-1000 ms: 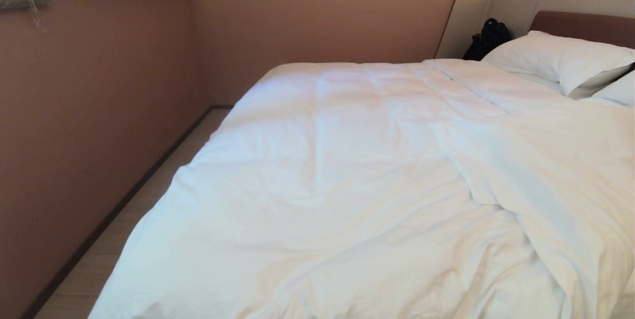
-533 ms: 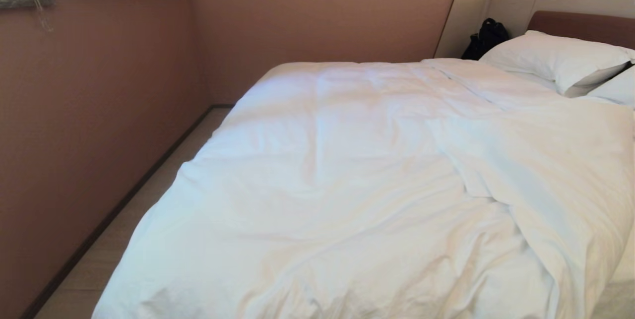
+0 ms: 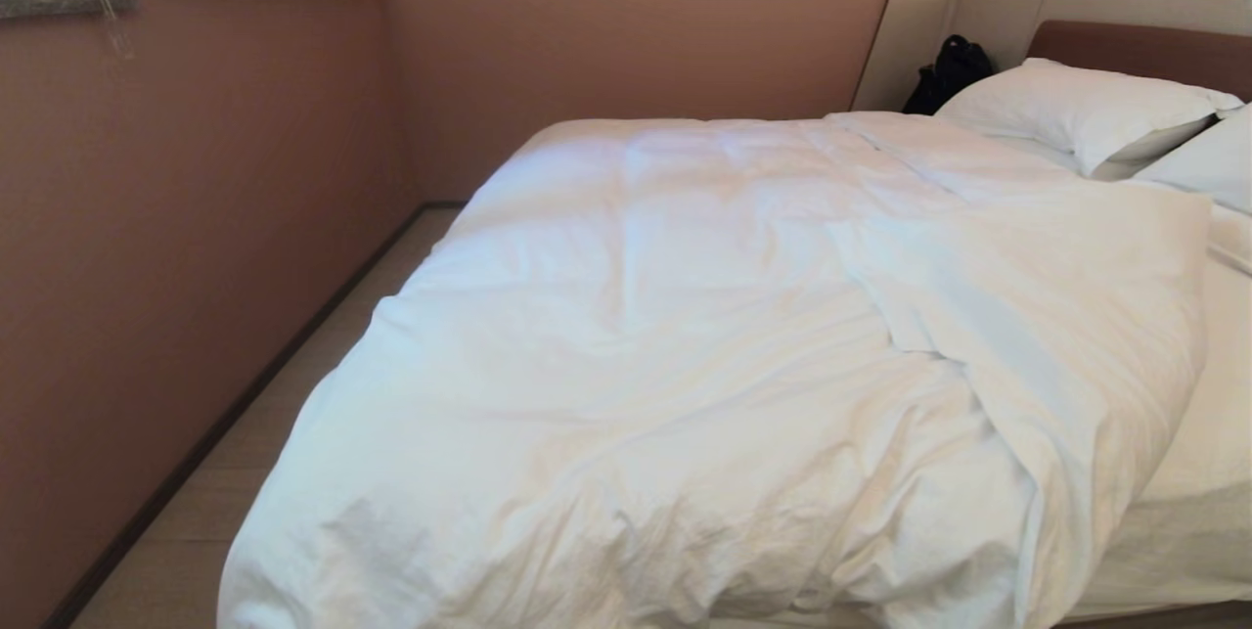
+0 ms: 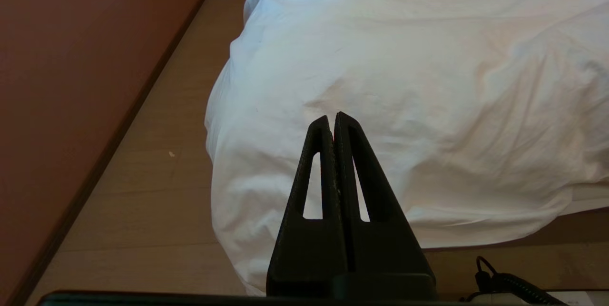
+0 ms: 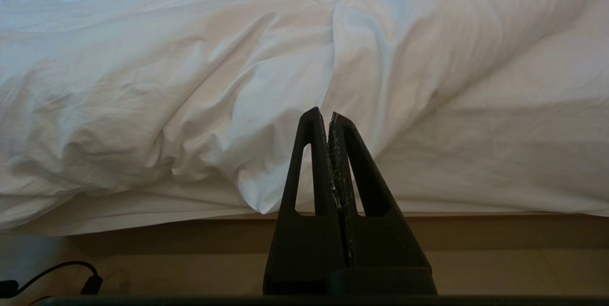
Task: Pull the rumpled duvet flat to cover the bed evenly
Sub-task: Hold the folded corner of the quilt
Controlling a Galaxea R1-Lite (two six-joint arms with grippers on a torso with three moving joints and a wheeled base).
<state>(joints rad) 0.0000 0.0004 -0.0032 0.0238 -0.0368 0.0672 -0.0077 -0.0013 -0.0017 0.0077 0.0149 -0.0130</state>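
Observation:
The puffy white duvet (image 3: 646, 336) lies rumpled over the bed (image 3: 1198, 472), bunched toward the left and the foot. Its right edge is folded back, baring the white sheet at the right side. Its corner hangs over the foot on the left (image 4: 266, 163). Neither arm shows in the head view. In the left wrist view my left gripper (image 4: 332, 118) is shut and empty, short of the hanging duvet corner. In the right wrist view my right gripper (image 5: 322, 114) is shut and empty, in front of a hanging duvet fold (image 5: 266, 172) above the bed base (image 5: 499, 232).
A pinkish wall (image 3: 196, 218) runs close along the bed's left side, leaving a narrow strip of wooden floor (image 3: 293, 404). White pillows (image 3: 1076, 111) lie against the brown headboard (image 3: 1144, 52). A black bag (image 3: 944, 71) sits beside them. A black cable (image 5: 57, 272) lies on the floor.
The whole head view has shifted: the bed now sits slightly further away, showing more bare sheet at the right. Nothing on the bed has moved.

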